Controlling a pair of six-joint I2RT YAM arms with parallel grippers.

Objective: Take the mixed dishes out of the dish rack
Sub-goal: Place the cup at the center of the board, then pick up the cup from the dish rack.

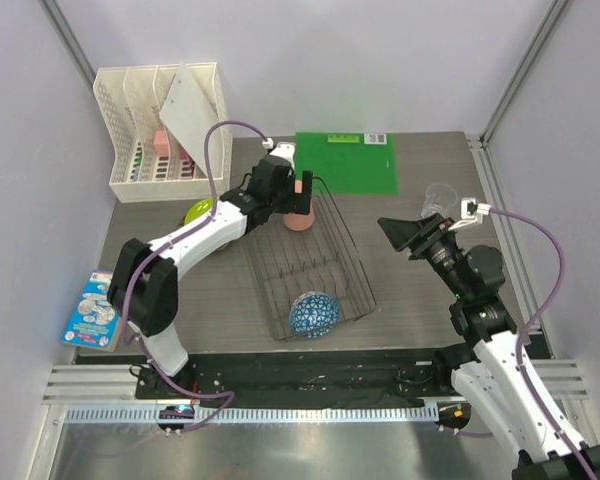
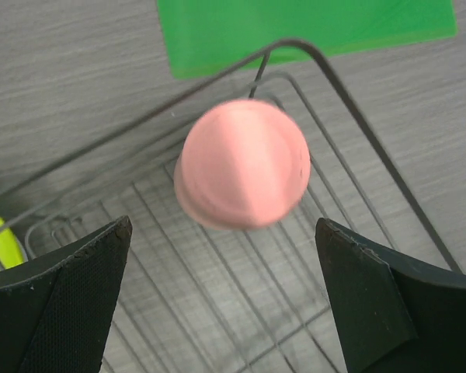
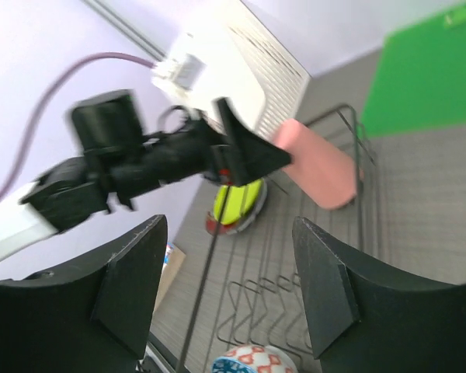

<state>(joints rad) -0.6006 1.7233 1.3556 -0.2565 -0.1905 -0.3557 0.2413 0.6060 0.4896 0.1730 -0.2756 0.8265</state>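
Your table (image 1: 420, 300) carries the dish rack (image 1: 352, 255) at its middle, its long side running near to far. Only two dishes are in it. The blue-and-white bowl (image 1: 314, 313) sits at the near end, propped among the wires. The salmon-pink cup (image 1: 300, 218) is at the far end, close to the corner wire, with its closed bottom turned up toward the left wrist camera. That is how a cup is set to drain. From the right wrist it looks tilted rather than square on the wires.

Just left of the rack, on the table, the yellow-green plate (image 1: 198, 210) lies on top of the dark red patterned plate (image 3: 217, 225). I read that stack as the place where unloaded dishes go. The clear glass tumbler (image 1: 438, 197) stands on the far right of the table, well apart from the rack.

Your left hand (image 1: 298, 195) hangs over the cup with its fingers (image 2: 70, 287) spread wide, one on each side. Neither touches the cup in the wrist view, so the hand grasps nothing. The cup is blurred there, so you cannot judge the height above it closely. My judgement is that the cup is the piece in hand, and the next move is to lower the hand and close on its wall.

Your right hand (image 1: 400, 236) is also spread open and empty. It is raised to the right of the rack and points toward it.
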